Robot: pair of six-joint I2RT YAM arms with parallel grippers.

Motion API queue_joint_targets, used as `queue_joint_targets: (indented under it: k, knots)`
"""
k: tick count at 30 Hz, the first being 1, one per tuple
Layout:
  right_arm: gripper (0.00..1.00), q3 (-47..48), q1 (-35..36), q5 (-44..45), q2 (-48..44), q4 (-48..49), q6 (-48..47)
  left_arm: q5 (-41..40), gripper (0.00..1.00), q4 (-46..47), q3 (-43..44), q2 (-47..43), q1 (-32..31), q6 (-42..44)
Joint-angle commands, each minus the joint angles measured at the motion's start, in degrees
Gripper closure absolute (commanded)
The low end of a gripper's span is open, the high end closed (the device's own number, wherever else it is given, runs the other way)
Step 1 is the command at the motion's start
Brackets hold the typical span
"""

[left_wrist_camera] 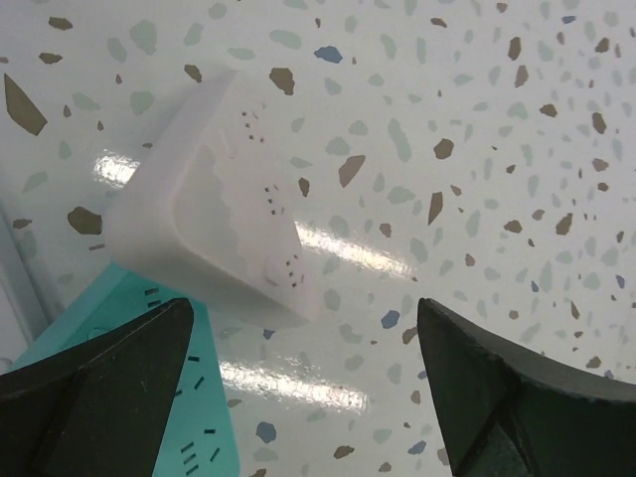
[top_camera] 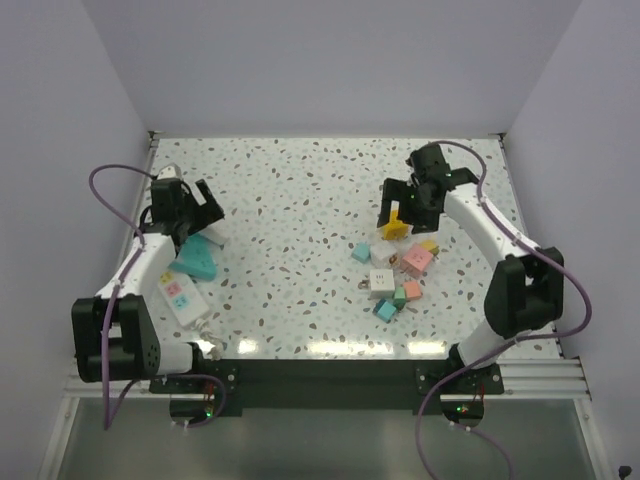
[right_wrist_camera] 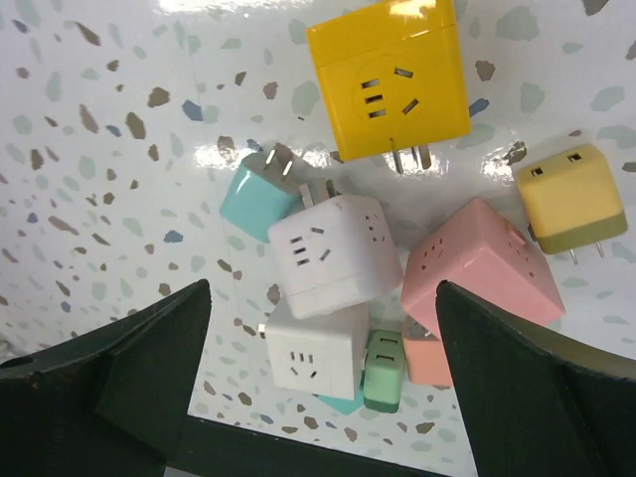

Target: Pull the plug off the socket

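A white triangular socket block (left_wrist_camera: 224,204) lies flat on the speckled table, and a teal triangular block (left_wrist_camera: 129,383) sits by its near corner. From above the teal block (top_camera: 197,258) shows at the left. My left gripper (left_wrist_camera: 303,388) hangs open just above them with nothing held between its fingers; from above, the left gripper (top_camera: 207,208) is beyond the teal block. My right gripper (right_wrist_camera: 320,333) is open over a heap of plugs and cube sockets, holding nothing. From above, the right gripper (top_camera: 398,213) is over a yellow cube (top_camera: 397,228).
The heap holds a yellow cube (right_wrist_camera: 388,79), two white cubes (right_wrist_camera: 333,253) (right_wrist_camera: 313,353), a pink cube (right_wrist_camera: 482,263), a teal plug (right_wrist_camera: 258,194), a green plug (right_wrist_camera: 383,370) and a yellow plug (right_wrist_camera: 571,199). A white power strip (top_camera: 180,295) lies near the left arm. Walls enclose the table (top_camera: 300,190).
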Motion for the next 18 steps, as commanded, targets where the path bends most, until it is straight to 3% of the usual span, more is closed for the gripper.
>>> queue_joint_targets:
  k: [1, 10, 18]
  knots:
    - [0.01, 1.2, -0.2, 1.8, -8.1, 0.1, -1.2, 4.2, 0.00, -3.3, 2.6, -5.3, 0.3, 1.4]
    - [0.01, -2.6, -0.2, 4.2, -24.2, 2.7, -2.5, 19.2, 0.00, -5.0, 2.4, -16.5, 0.3, 0.5]
    - [0.01, -10.6, -0.1, 5.1, -41.9, 3.5, 0.1, 22.9, 0.00, -4.8, -3.0, -27.7, 0.2, 0.7]
